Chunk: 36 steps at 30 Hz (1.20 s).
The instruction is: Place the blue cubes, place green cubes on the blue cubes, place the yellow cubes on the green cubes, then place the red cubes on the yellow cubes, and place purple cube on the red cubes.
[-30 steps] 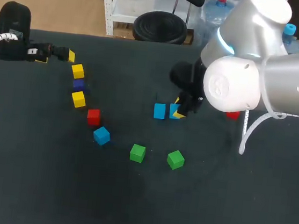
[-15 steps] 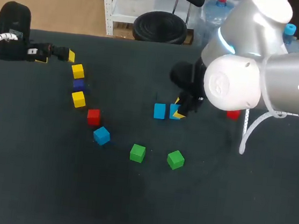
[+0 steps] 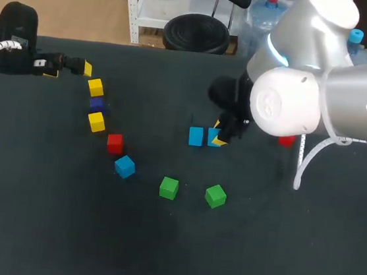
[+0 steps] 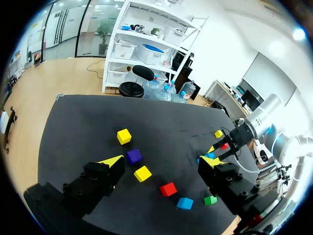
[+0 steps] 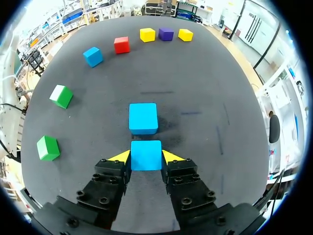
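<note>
My right gripper (image 5: 145, 157) is shut on a blue cube (image 5: 145, 154) low over the table's middle, and a second blue cube (image 5: 143, 118) lies just ahead of it. From above, the held blue cube (image 3: 213, 135) sits right beside that second blue cube (image 3: 196, 136). A third blue cube (image 3: 124, 166) lies to the left. Two green cubes (image 3: 169, 188) (image 3: 215, 195) lie nearer the front. Yellow cubes (image 3: 95, 88) (image 3: 96, 121), a purple cube (image 3: 96, 103) and a red cube (image 3: 114, 143) form a curved row at the left. My left gripper (image 3: 72, 68) stands open at the far left, holding nothing.
Another red cube (image 3: 286, 141) peeks out behind my right arm. In the left wrist view the row of yellow cube (image 4: 124, 136), purple cube (image 4: 134, 156), yellow cube (image 4: 143, 173) and red cube (image 4: 168, 189) lies ahead of the open left gripper (image 4: 161, 161).
</note>
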Each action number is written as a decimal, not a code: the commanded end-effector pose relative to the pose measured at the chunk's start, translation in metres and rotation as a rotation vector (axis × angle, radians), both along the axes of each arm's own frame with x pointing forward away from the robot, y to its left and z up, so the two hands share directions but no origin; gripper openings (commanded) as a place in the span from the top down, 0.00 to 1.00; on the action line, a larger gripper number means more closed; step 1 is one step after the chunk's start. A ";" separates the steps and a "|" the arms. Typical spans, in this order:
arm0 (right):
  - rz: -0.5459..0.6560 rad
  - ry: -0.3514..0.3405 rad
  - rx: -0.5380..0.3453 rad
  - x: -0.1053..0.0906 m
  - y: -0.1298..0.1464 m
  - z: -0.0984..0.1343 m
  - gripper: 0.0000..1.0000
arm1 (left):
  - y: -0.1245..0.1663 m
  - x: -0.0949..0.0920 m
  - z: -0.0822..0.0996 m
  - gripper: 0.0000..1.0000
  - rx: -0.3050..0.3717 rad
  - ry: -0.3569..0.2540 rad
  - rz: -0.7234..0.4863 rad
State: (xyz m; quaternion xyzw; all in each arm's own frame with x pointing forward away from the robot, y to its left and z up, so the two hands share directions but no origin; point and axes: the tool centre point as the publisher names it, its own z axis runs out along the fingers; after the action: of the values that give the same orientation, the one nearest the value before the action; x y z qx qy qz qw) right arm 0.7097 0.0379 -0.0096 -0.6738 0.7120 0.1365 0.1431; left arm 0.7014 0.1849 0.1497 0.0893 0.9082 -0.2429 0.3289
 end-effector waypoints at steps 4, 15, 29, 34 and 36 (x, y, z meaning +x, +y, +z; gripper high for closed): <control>0.001 0.000 0.004 -0.002 -0.002 0.000 0.85 | 0.000 0.000 0.000 0.00 0.001 0.001 0.001; 0.002 0.000 0.004 -0.002 -0.003 0.000 0.64 | 0.000 0.000 0.000 0.00 0.001 0.001 0.001; 0.005 -0.002 0.002 0.000 -0.003 0.000 0.56 | 0.000 0.000 0.000 0.00 0.001 0.001 0.001; 0.008 -0.003 0.004 0.001 -0.003 0.001 0.02 | 0.000 0.000 0.000 0.00 0.001 0.001 0.001; 0.009 -0.003 0.005 0.001 -0.002 0.002 0.00 | 0.000 0.000 0.000 0.00 0.001 0.001 0.001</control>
State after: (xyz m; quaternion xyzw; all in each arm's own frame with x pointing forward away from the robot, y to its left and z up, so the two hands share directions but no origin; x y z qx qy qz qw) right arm 0.7106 0.0360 -0.0084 -0.6765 0.7091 0.1362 0.1448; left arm 0.7014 0.1849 0.1497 0.0893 0.9082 -0.2429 0.3289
